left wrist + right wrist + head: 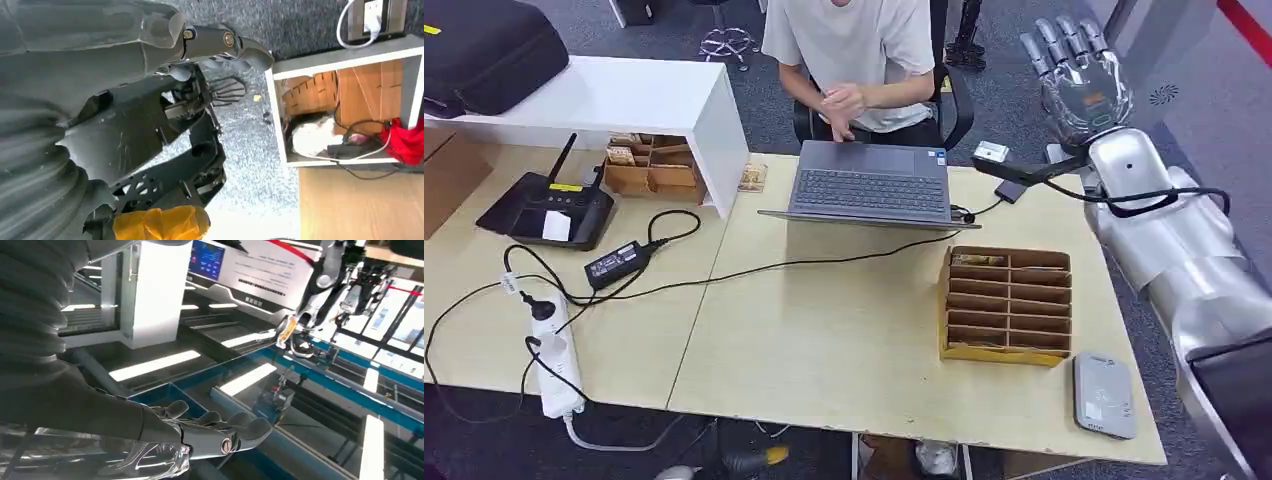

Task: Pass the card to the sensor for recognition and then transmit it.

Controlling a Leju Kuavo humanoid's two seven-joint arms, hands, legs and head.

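Observation:
A cardboard divider box point(1007, 303) stands on the right half of the table, with a card point(977, 260) lying in its far left slot. A flat grey sensor pad point(1104, 395) lies near the table's front right corner. My right hand point(1079, 65) is raised high beyond the table's far right corner, fingers straight and spread, holding nothing. In the right wrist view that right hand point(220, 432) points up at ceiling lights. My left hand point(220, 42) hangs low over grey carpet, with nothing in it.
An open laptop point(871, 182) sits at the table's far edge, where a person point(854, 55) is seated. The small white device point(991, 152) seen beside it is the camera on my right wrist. A second card box point(649, 165), a router point(546, 210), a power strip point(554, 355) and cables occupy the left.

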